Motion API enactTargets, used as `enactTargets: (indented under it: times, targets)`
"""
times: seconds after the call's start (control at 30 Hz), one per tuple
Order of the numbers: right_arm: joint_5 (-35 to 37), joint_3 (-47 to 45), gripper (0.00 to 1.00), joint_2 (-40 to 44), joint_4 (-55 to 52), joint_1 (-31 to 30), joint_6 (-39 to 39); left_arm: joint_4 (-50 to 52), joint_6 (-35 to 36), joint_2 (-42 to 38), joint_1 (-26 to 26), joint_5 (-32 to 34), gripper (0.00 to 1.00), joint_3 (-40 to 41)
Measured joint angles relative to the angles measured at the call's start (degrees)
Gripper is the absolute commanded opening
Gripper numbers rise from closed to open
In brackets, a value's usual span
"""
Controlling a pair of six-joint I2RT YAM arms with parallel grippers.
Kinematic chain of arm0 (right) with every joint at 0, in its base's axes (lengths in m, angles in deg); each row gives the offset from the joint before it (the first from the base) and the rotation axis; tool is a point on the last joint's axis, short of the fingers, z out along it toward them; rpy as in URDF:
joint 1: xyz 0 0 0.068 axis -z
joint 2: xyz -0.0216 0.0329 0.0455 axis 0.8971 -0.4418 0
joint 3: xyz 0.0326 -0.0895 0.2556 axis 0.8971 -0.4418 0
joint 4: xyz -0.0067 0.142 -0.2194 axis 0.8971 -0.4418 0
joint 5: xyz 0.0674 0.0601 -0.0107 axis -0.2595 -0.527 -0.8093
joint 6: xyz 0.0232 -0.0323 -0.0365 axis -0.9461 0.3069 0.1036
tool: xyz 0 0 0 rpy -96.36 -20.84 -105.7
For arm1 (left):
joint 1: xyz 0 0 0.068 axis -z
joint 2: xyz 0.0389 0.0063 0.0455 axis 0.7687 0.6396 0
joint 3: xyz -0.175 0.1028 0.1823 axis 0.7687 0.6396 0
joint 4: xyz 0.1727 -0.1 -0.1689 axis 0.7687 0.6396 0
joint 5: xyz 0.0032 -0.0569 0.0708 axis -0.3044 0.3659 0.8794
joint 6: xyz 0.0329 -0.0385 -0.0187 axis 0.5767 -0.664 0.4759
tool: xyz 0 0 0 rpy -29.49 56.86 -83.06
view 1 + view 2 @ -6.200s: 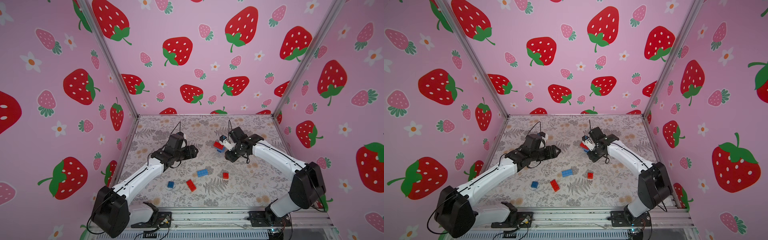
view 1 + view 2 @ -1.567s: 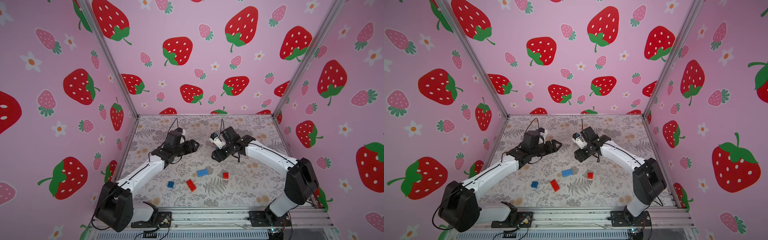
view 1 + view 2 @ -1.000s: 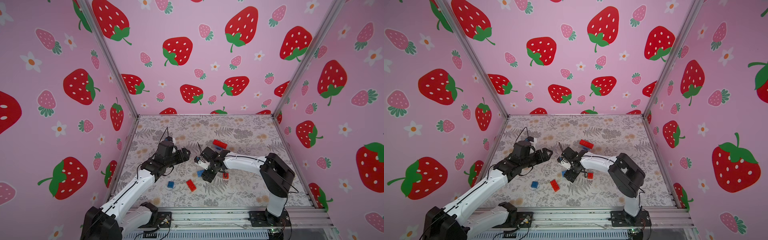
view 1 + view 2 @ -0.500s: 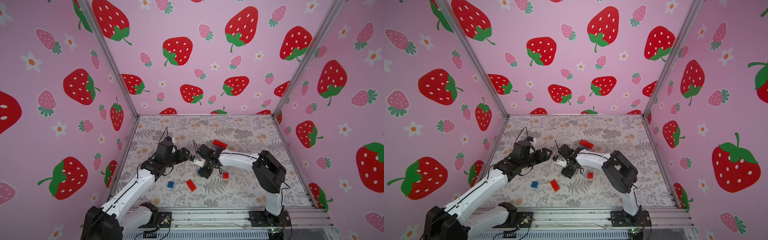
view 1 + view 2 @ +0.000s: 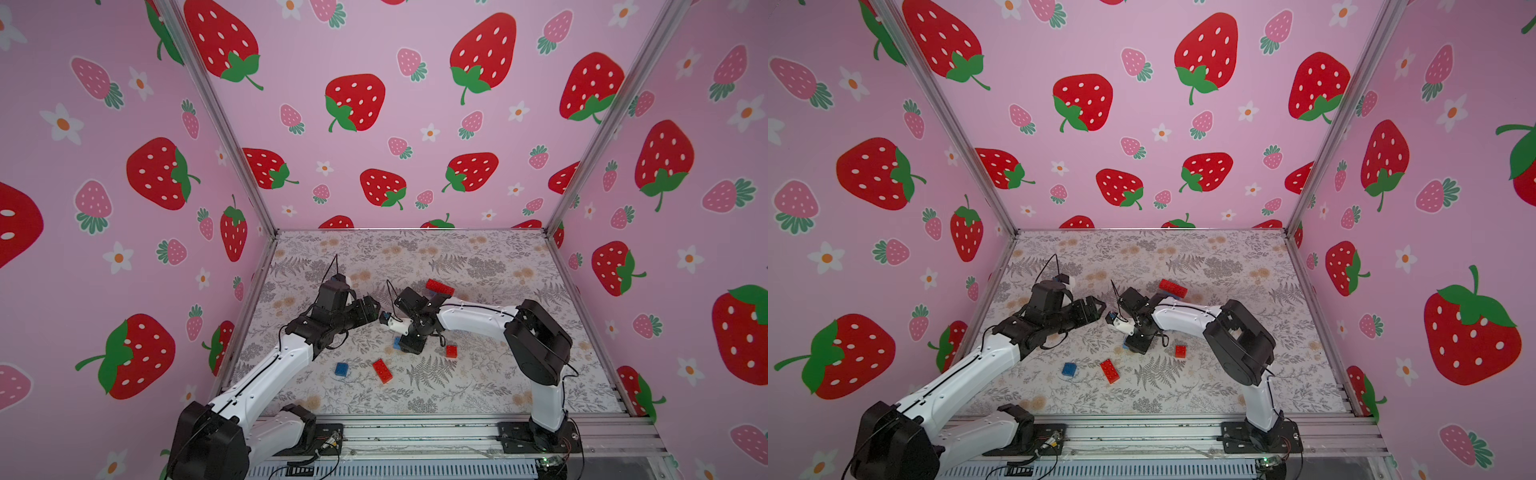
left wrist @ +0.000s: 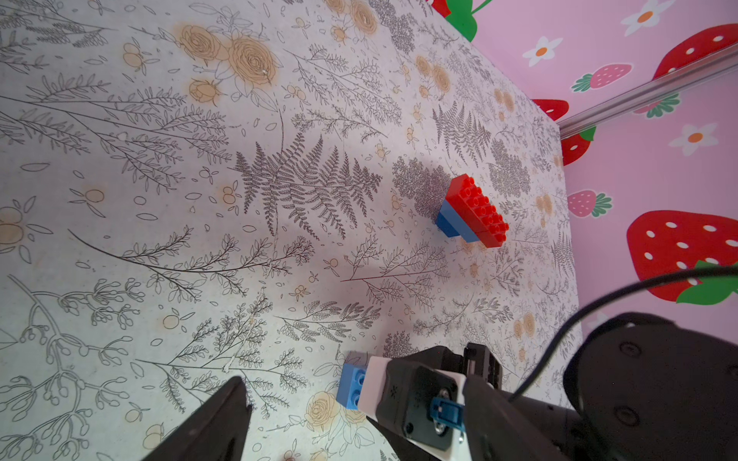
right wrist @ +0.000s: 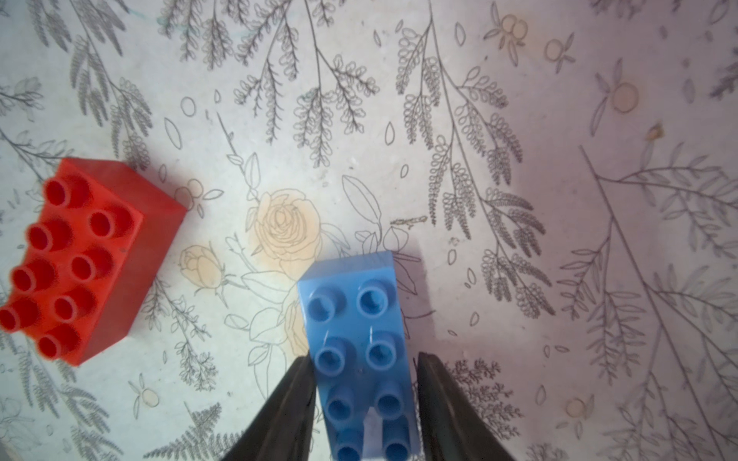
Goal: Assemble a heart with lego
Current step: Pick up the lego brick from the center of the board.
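Observation:
The heart [image 5: 439, 286] is a joined red-over-blue cluster standing alone on the mat behind the right arm; it also shows in the left wrist view [image 6: 475, 211]. My right gripper [image 7: 365, 358] points down over a long blue lego brick [image 7: 359, 339] that lies flat on the mat. Its fingers flank the brick's long sides, one touching and the other a sliver away. In both top views the right gripper [image 5: 411, 347] hides most of this brick [image 5: 1126, 345]. My left gripper [image 5: 374, 309] hovers open and empty just left of the right wrist.
Loose on the mat in front are a long red brick [image 5: 382, 370], a small blue brick [image 5: 341, 369] and a small red brick [image 5: 451, 351]. The long red brick [image 7: 80, 259] lies close beside the blue one. Pink strawberry walls enclose three sides.
The right gripper has swung left over the long blue brick and its jaws have widened around it. The left arm has barely moved.

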Motion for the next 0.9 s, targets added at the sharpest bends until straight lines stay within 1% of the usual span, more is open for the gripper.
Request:
enactTargets:
  times: [0.1, 0.2, 0.4, 0.57, 0.73, 0.9]
  targets:
    - [0.0, 0.0, 0.50, 0.0, -0.5, 0.1, 0.5, -0.5, 0.0, 0.4, 0.0, -0.1, 0.88, 0.0]
    - [-0.1, 0.1, 0.43, -0.1, -0.8, 0.1, 0.8, -0.8, 0.0, 0.6, 0.0, -0.4, 0.88, 0.0]
    - [-1.5, 0.3, 0.35, -0.1, -0.9, 0.6, 1.0, -0.9, 0.0, 0.6, 0.0, -0.6, 0.88, 0.0]
    - [-2.7, 0.3, 0.34, 0.5, -1.4, 1.8, 1.0, -1.3, 0.0, 0.6, 0.0, -0.6, 0.88, 0.0]
    - [-3.1, 1.7, 0.34, 5.2, -3.9, 4.9, 1.2, -3.0, -0.3, 0.6, 0.0, -0.9, 0.87, -0.1]
    - [-2.9, 7.2, 0.34, 8.7, -6.7, 10.6, 3.1, -5.7, -0.9, 3.0, 0.2, -1.7, 0.85, -1.5]
